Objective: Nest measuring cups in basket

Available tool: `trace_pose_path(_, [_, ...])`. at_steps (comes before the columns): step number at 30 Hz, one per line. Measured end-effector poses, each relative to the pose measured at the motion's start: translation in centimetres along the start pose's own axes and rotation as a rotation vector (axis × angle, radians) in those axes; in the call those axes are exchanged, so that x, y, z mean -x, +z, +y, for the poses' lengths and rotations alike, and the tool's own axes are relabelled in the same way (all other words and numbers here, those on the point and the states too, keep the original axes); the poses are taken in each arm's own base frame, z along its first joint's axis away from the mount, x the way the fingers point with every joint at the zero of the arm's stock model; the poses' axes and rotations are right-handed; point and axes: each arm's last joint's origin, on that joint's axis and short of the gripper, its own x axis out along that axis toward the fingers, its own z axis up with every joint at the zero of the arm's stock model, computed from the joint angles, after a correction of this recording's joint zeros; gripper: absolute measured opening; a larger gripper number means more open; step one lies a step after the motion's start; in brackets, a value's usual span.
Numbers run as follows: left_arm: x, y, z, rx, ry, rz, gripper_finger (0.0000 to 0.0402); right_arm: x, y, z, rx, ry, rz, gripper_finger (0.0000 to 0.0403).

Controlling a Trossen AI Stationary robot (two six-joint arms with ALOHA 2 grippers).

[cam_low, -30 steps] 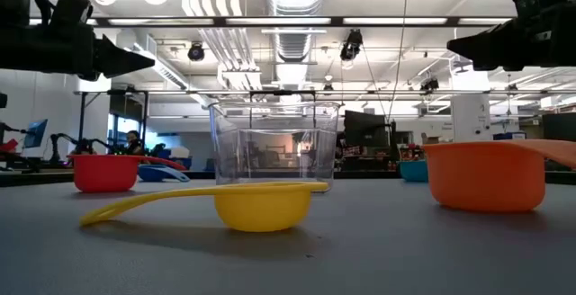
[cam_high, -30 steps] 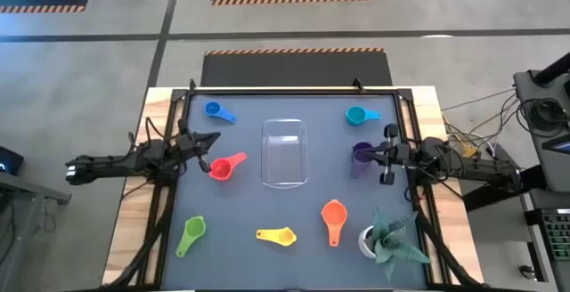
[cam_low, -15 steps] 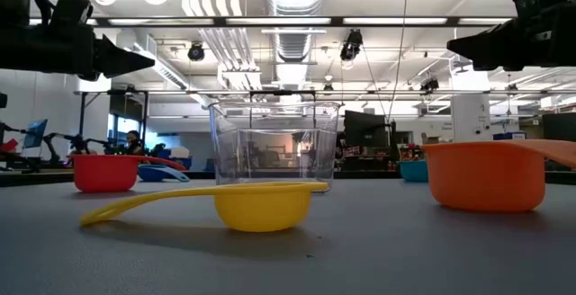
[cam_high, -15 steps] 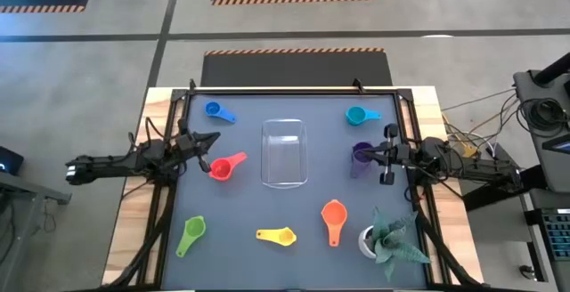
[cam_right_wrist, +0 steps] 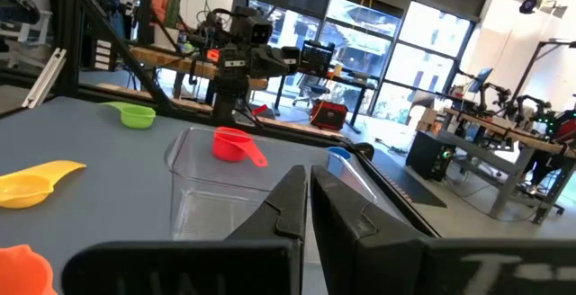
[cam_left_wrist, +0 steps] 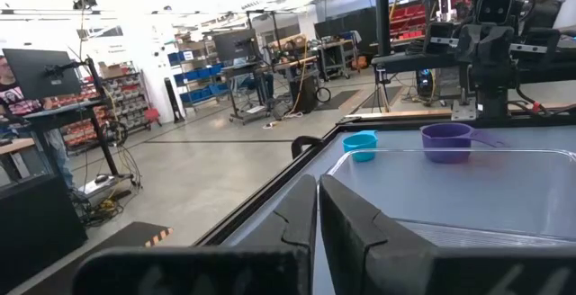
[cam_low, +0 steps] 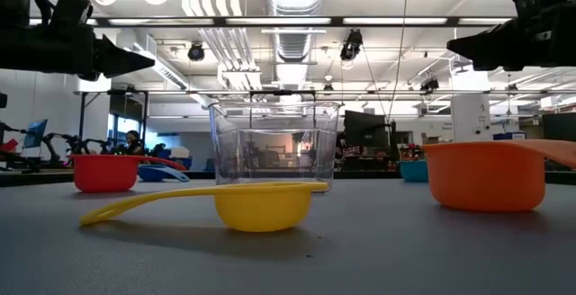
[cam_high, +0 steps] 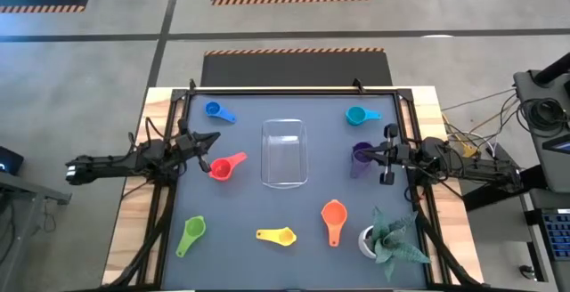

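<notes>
The clear basket (cam_high: 285,154) stands at the table's middle. Around it lie the measuring cups, each resting on its bowl: blue (cam_high: 214,110) far left, teal (cam_high: 357,115) far right, red (cam_high: 223,166) left of the basket, purple (cam_high: 362,154) right of it, and green (cam_high: 191,232), yellow (cam_high: 278,236) and orange (cam_high: 334,216) along the near side. My left gripper (cam_high: 215,138) hovers shut at the left edge, pointing level toward the basket (cam_left_wrist: 450,187). My right gripper (cam_high: 358,156) hovers shut at the right edge, above the purple cup.
A white pot with a green plant (cam_high: 385,240) stands at the near right corner, beside the orange cup. A black frame (cam_high: 289,90) borders the grey mat. Open mat lies between the basket and the near row of cups.
</notes>
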Motion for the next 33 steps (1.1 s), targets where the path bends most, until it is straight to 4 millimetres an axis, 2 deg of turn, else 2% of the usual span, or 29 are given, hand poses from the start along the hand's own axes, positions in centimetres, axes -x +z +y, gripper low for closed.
trace_pose_path(21, [0.00, 0.00, 0.00, 0.000, 0.000, 0.000, 0.0000, 0.00, -0.01, 0.00, 0.000, 0.000, 0.001, 0.0009])
trace_pose_path(28, [0.00, 0.00, 0.00, 0.001, 0.000, 0.000, 0.0000, 0.00, 0.00, 0.00, 0.062, 0.000, 0.000, 0.0009])
trace_pose_path(31, [0.00, 0.02, 0.00, 0.017, 0.000, -0.002, 0.0000, 0.00, 0.09, -0.02, 0.007, -0.001, -0.010, 0.0009])
trace_pose_path(33, [0.00, 0.15, -0.03, 0.117, -0.019, -0.017, 0.0000, 0.00, 0.09, 0.00, -0.117, 0.005, -0.010, 0.0009])
